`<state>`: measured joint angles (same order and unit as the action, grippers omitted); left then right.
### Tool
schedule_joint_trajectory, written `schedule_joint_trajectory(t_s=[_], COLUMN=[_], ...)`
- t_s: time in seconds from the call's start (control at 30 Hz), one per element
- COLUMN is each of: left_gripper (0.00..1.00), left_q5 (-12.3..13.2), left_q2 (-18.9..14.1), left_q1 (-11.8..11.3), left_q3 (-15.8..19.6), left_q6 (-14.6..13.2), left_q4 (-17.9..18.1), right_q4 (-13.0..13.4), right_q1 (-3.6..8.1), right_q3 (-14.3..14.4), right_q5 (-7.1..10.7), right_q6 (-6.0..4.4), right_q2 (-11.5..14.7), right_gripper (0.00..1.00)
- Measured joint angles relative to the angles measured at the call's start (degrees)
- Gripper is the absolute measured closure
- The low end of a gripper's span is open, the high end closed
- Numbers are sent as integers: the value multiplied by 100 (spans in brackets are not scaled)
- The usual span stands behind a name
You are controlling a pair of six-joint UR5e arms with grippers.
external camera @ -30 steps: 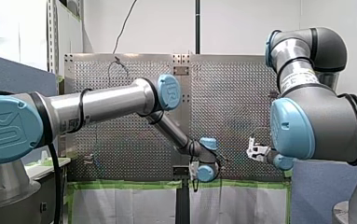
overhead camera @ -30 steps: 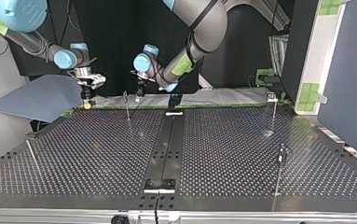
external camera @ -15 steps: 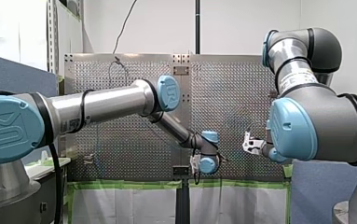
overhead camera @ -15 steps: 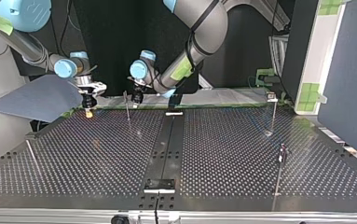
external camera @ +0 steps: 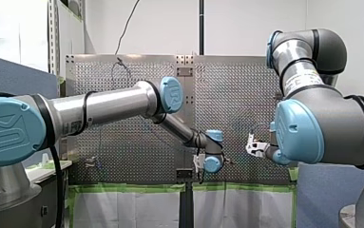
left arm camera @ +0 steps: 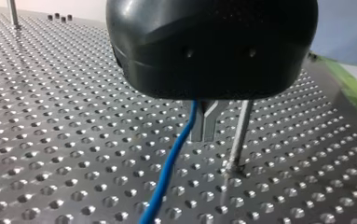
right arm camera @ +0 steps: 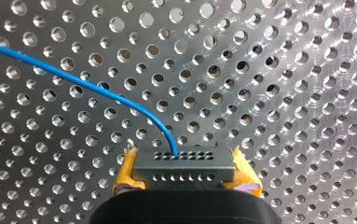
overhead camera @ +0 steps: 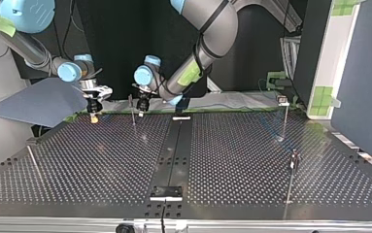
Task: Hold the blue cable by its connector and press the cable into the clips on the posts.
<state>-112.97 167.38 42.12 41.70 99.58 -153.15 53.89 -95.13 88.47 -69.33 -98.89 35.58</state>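
My right gripper (right arm camera: 186,173) clamps the dark connector (right arm camera: 185,161), its long axis across the jaws. The blue cable (right arm camera: 73,81) leaves its face and curves away over the perforated table (right arm camera: 283,93). At my left gripper (left arm camera: 204,122) the cable passes beside a post (left arm camera: 239,137); the black housing hides whether I grip it.

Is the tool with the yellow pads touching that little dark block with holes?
Touching. The right wrist view shows my right tool's yellow pads pressed against both ends of the connector, with no gap.
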Motion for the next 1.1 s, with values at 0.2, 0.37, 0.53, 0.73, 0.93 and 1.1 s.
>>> schedule_joint_trajectory(t_s=[0.2,0.37,0.53,0.73,0.93,1.1], left_gripper=[100,100,100,95,48,27], left_q5=[-12,-17,-18,-80,-110,-16], left_q2=[0,0,-2,-1,-2,-7], left_q1=[3,21,34,50,54,16], left_q3=[-60,-91,-99,-92,5,122], left_q6=[0,0,0,5,-43,20], left_q4=[-13,-26,-31,-21,73,53], right_q4=[-24,-27,-25,-26,-27,-27], right_q1=[-7,-9,-10,-17,-17,-18], right_q3=[0,0,0,0,0,0], right_q5=[-3,3,6,6,7,6], right_q6=[0,-2,-7,-9,-8,-1], right_q2=[-9,-17,-22,-27,-53,-115], right_gripper=[100,100,100,100,100,100])
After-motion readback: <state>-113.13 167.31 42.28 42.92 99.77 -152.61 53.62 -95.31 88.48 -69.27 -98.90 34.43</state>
